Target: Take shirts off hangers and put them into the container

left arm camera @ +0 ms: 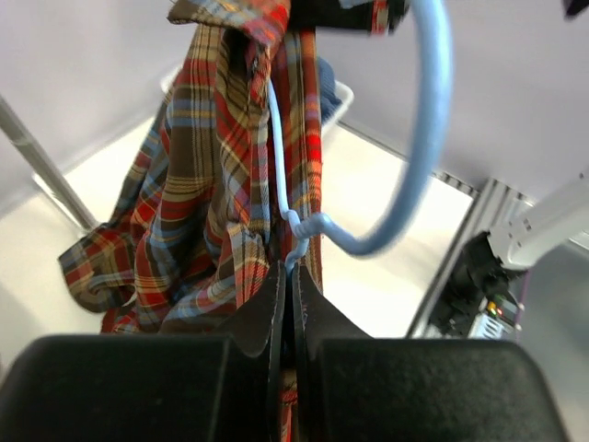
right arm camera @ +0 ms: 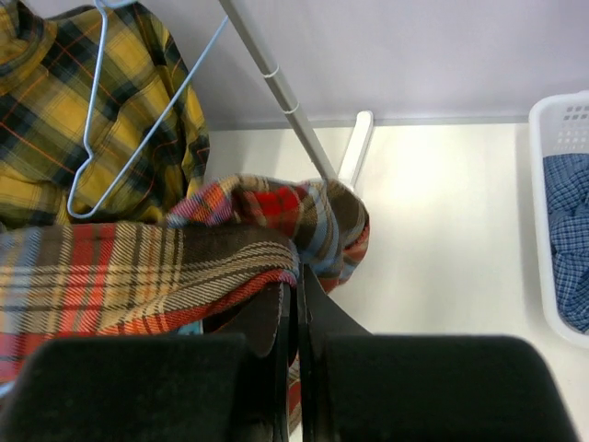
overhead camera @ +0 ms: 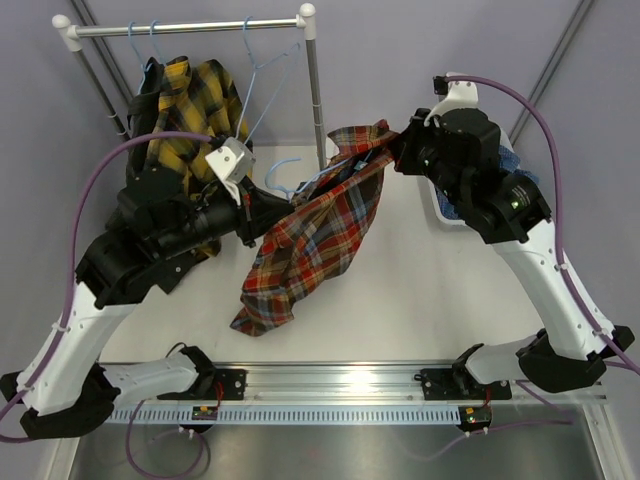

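Note:
The red-orange-navy plaid shirt [overhead camera: 315, 235] hangs stretched between my two grippers above the table. My left gripper [overhead camera: 287, 195] is shut on the twisted neck of a light-blue hanger [left arm camera: 405, 175] still threaded inside that shirt [left arm camera: 202, 212]; the fingertips [left arm camera: 276, 285] pinch the wire. My right gripper [overhead camera: 400, 150] is shut on a fold of the shirt's upper edge [right arm camera: 230, 249]. The white container [right arm camera: 543, 212] lies to the right with the blue small-check shirt [right arm camera: 566, 230] in it. On the rail hangs the yellow-black plaid shirt [overhead camera: 190, 100].
The white-and-metal rail [overhead camera: 190, 28] stands at the back left, its right post [right arm camera: 276, 83] close behind the held shirt. An empty light-blue hanger [overhead camera: 262, 75] hangs on it. The container [overhead camera: 442, 212] is mostly hidden behind my right arm.

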### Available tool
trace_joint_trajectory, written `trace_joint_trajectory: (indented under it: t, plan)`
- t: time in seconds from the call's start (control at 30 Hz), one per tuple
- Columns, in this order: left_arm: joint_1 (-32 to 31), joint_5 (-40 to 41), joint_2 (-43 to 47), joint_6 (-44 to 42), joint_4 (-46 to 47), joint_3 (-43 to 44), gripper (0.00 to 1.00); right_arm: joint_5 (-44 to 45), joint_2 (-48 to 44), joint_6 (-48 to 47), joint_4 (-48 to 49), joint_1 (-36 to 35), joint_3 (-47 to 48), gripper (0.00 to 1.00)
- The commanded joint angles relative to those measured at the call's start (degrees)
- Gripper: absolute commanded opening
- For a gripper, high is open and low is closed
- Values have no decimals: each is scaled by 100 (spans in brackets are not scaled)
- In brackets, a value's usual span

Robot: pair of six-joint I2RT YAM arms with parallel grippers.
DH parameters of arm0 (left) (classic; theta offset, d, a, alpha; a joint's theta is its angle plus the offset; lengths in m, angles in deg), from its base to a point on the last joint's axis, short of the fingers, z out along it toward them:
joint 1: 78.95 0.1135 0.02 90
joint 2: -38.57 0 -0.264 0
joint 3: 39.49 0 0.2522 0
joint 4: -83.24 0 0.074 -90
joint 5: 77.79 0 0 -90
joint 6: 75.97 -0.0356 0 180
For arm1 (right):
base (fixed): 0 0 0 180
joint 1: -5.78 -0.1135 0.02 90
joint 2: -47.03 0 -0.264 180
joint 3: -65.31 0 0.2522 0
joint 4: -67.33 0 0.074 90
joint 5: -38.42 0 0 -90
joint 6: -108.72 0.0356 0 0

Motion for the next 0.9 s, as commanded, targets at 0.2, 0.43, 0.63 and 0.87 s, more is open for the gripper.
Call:
trace_joint_trajectory:
  t: [0.2,0.43,0.63,0.87]
  plan:
    - [-22,-672,-144,233,-339,-321,0,315,-109,-355,185,406,260,0]
    - [-22,-927,-478,206,-339,-154,0,150,-74,-364,273,406,313,0]
    - [-22,-979,-567,57,-331,4,0,632,224,-540,19,423,384,0]
    - [-22,-575,-189,-250,-331,-101,0,563,497,-207,-272,897,-72,0]
